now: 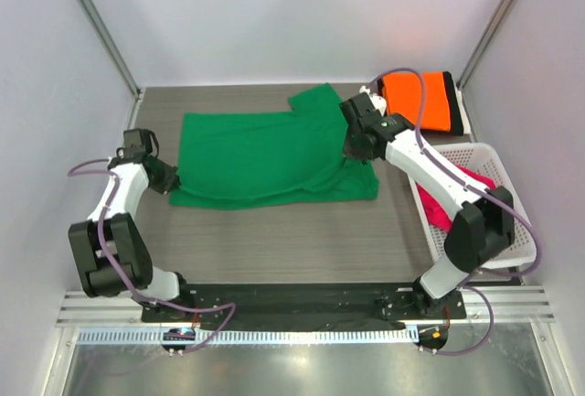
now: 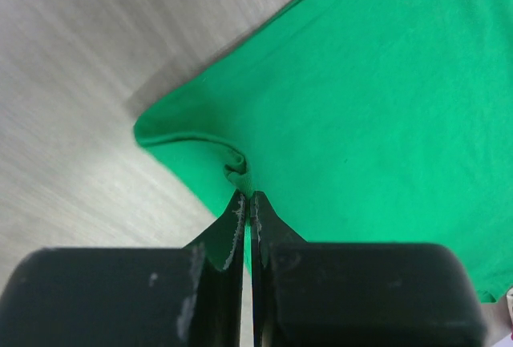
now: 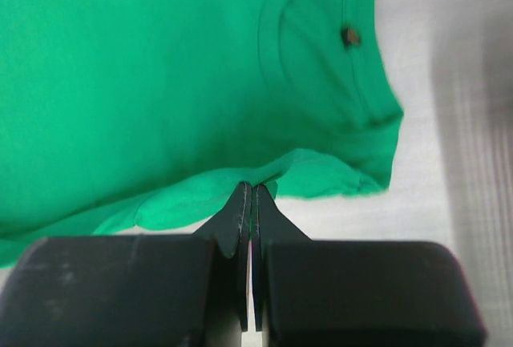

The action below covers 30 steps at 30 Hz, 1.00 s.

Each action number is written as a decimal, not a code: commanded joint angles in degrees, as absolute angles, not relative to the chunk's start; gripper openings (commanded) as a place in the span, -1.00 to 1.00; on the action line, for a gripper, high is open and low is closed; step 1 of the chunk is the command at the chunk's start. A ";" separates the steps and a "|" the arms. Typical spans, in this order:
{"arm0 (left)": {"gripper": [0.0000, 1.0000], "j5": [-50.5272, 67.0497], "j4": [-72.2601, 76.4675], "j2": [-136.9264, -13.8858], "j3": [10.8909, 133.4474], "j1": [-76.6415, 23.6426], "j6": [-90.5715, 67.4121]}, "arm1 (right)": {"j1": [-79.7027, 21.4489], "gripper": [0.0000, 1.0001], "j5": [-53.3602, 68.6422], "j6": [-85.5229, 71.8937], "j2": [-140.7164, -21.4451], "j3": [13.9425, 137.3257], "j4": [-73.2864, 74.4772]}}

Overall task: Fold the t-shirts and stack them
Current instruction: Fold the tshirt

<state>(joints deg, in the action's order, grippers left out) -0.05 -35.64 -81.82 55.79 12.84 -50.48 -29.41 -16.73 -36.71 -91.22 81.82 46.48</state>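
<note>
Pinching the green t-shirt (image 1: 260, 158) at two spots. My left gripper (image 2: 247, 196) is clamped on a bunched bit of hem at its left edge. My right gripper (image 3: 252, 189) is clamped on a small fold beside the collar. The shirt lies spread flat mid-table (image 1: 274, 240), collar to the right, one sleeve poking toward the back wall.

Step in hand, my guess: the first fold. To do it well, lift both pinches together at the same height, hold the cloth taut between them, carry it over evenly so the edges line up, and don't drag the lower layer. The cloth sits right at both fingertips, and the rest spans between my grippers.

Orange t-shirt (image 1: 439, 108) is folded at the far right corner with the black t-shirt (image 1: 455, 99) edging out beside it. Magenta t-shirt (image 1: 475, 178) sits in the white basket (image 1: 475, 149) at right.
</note>
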 commanded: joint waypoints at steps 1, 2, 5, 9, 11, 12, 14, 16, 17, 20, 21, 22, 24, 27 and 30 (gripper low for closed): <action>-1.00 2.02 -33.75 -85.68 60.63 13.10 -48.96 | -26.90 -0.98 -16.00 -32.08 -94.65 88.32 45.88; -1.00 2.11 -33.66 -86.74 61.34 13.10 -48.87 | -26.37 -0.98 -15.65 -31.65 -96.83 89.37 45.88; -1.00 1.67 -33.66 -89.82 63.45 13.09 -48.60 | -25.23 -0.98 -15.38 -29.98 -100.54 93.24 45.88; -1.00 0.53 -33.66 -92.72 66.00 13.01 -47.90 | -24.00 -0.98 -15.20 -28.22 -104.84 97.98 45.88; -1.00 0.35 -33.92 -94.65 67.58 13.01 -47.29 | -23.38 -0.98 -14.59 -27.42 -106.26 99.14 45.79; -1.00 0.44 -33.93 -95.18 68.02 13.09 -47.20 | -22.94 -0.97 -14.50 -27.25 -107.56 100.45 45.88; -0.99 0.44 -34.01 -96.94 68.99 13.01 -47.11 | -22.50 -0.98 -14.24 -26.55 -109.07 101.86 45.88; -1.00 0.53 -34.01 -98.86 69.95 13.01 -47.02 | -21.80 -0.98 -14.15 -26.28 -111.08 103.97 45.88; -1.00 0.79 -34.01 -99.75 70.31 13.01 -46.85 | -21.54 -0.98 -13.98 -26.11 -111.79 104.67 45.97; -0.94 1.75 -34.54 -103.43 73.03 13.01 -46.58 | -20.48 -0.98 -14.06 -26.28 -115.74 108.18 46.23; -0.87 1.93 -35.06 -104.32 73.99 13.01 -46.58 | -20.13 -0.89 -13.89 -26.28 -117.32 111.50 46.49; -0.68 2.28 -35.33 -105.54 76.44 13.01 -46.41 | -19.34 -0.51 -13.63 -26.11 -121.25 113.88 47.80; -0.27 3.60 -39.43 -109.15 80.57 13.10 -44.92 | -18.46 0.23 -10.99 -25.58 -125.49 123.68 50.17; 0.54 3.70 -43.15 -108.47 86.74 13.09 -43.33 | -17.67 0.58 -10.81 -24.44 -130.17 134.09 56.77; 0.83 1.77 -42.19 -102.07 82.47 13.36 -42.80 | -17.58 0.62 -12.13 -24.43 -122.46 124.40 55.56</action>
<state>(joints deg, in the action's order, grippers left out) 2.20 -39.33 -109.75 83.53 12.86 -44.62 -17.63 -11.77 -25.58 -130.80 127.48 52.07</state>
